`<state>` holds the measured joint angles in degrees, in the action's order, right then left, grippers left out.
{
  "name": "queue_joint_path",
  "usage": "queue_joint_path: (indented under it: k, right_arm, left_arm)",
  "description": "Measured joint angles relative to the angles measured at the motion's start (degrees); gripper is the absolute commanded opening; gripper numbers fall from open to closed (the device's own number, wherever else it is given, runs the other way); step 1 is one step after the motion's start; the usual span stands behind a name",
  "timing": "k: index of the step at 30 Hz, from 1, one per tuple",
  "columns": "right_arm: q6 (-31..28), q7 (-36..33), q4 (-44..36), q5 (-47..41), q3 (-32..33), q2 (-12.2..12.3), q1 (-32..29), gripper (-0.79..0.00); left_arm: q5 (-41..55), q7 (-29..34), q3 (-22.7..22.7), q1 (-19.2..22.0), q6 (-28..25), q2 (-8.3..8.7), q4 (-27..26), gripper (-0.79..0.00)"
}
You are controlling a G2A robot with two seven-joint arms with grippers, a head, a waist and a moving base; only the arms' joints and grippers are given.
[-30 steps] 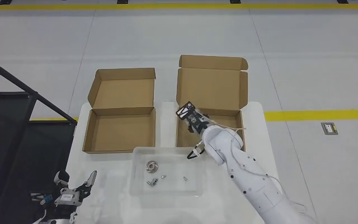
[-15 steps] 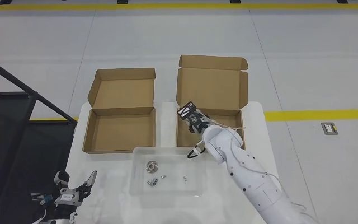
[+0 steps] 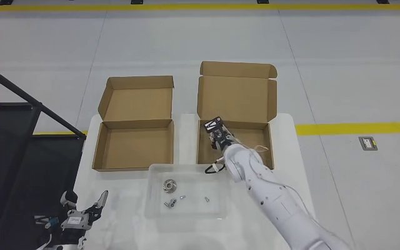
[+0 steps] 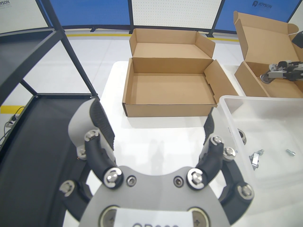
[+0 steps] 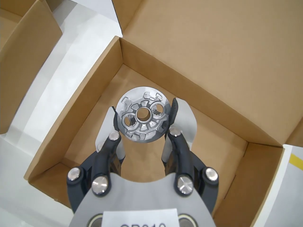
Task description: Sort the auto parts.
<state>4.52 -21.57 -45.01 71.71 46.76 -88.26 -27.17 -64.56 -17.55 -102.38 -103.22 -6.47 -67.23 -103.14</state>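
Note:
My right gripper (image 5: 144, 109) is shut on a round grey metal disc (image 5: 143, 114) with holes and cast ribs. It hangs above the floor of the right cardboard box (image 5: 213, 109), near the corner by the table's middle. From above, that gripper (image 3: 217, 134) is over the box's (image 3: 262, 134) left part. A clear plastic tray (image 3: 187, 167) holds another round metal part (image 3: 170, 185), a bracket with a bolt (image 4: 255, 158) and a small screw (image 4: 290, 152). My left gripper (image 4: 151, 114) stands open and holds nothing, raised over the table's near left corner (image 3: 84, 209).
An open cardboard box (image 3: 134, 145) with its lid up lies at the back left, its floor (image 4: 169, 88) bare. A black metal rack (image 4: 35, 124) stands left of the table. White tabletop (image 4: 151, 133) shows between my left gripper and the boxes.
My right gripper has shifted slightly farther over the right box, still holding the disc. The left arm has not moved.

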Motion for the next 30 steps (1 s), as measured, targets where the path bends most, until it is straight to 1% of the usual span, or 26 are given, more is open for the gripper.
queue_joint_path:
  k: [7,8,9,11,13,14,15,16,17,19,20,26,30]
  right_arm:
    - [0.76,2.03,7.96,-1.96,-1.20,-2.42,3.04,-0.785]
    - [0.67,2.27,8.69,-2.22,-1.21,-2.64,3.33,-0.717]
    - [0.52,2.44,9.36,-2.48,-1.20,-2.85,3.60,-0.560]
    - [0.27,2.49,10.74,-2.74,-1.30,-3.29,4.21,-0.406]
    - [0.07,2.49,11.80,-2.81,-1.42,-3.70,4.73,-0.351]
    - [-0.05,2.48,12.19,-2.83,-1.45,-3.85,4.93,-0.336]
    - [-0.15,2.46,12.55,-2.85,-1.46,-3.99,5.12,-0.259]
    - [-0.25,2.48,12.97,-2.88,-1.47,-4.17,5.33,-0.209]
    - [-0.27,2.55,13.22,-2.88,-1.47,-4.29,5.44,-0.200]
    - [-0.19,2.84,13.64,-2.81,-1.41,-4.51,5.57,-0.142]
    - [-0.06,3.00,13.75,-2.78,-1.33,-4.57,5.58,-0.129]
    - [0.55,4.32,12.28,-1.98,-0.16,-4.27,4.94,-0.071]
    - [-0.06,5.63,7.55,-0.78,1.43,-3.22,3.08,-0.046]
  left_arm:
    - [0.00,0.00,0.00,0.00,0.00,0.00,0.00,0.000]
    - [0.00,0.00,0.00,0.00,0.00,0.00,0.00,0.000]
    - [0.00,0.00,0.00,0.00,0.00,0.00,0.00,0.000]
    - [0.00,0.00,0.00,0.00,0.00,0.00,0.00,0.000]
    - [0.00,0.00,0.00,0.00,0.00,0.00,0.00,0.000]
    - [0.00,0.00,0.00,0.00,0.00,0.00,0.00,0.000]
    - [0.00,0.00,0.00,0.00,0.00,0.00,0.00,0.000]
    - [0.00,0.00,0.00,0.00,0.00,0.00,0.00,0.000]
    - [0.00,0.00,0.00,0.00,0.00,0.00,0.00,0.000]
    - [0.00,0.00,0.00,0.00,0.00,0.00,0.00,0.000]
    - [0.00,0.00,0.00,0.00,0.00,0.00,0.00,0.000]
    - [0.00,0.00,0.00,0.00,0.00,0.00,0.00,0.000]
    - [0.00,0.00,0.00,0.00,0.00,0.00,0.00,0.000]
